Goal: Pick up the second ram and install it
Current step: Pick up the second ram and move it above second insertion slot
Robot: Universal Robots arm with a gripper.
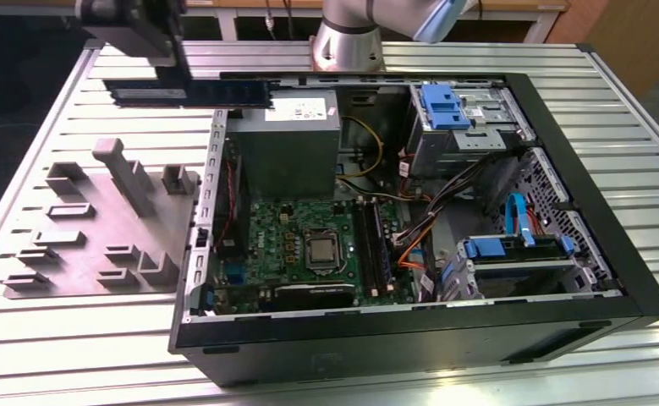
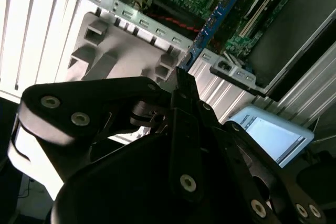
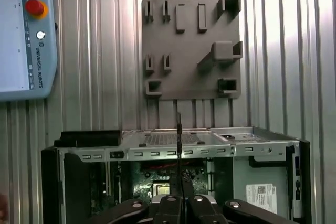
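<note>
Green-blue second ram (image 2: 210, 24) in the tool (image 2: 184, 80)

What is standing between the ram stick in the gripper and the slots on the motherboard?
Nothing visible. The gripper holds the second ram beside the open case, and the slots lie uncovered; cables sit beside them.

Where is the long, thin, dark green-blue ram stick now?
In the exterior view, the ram stick is held level in the black gripper at the view's upper left, by a corner of the open black computer case.
</note>
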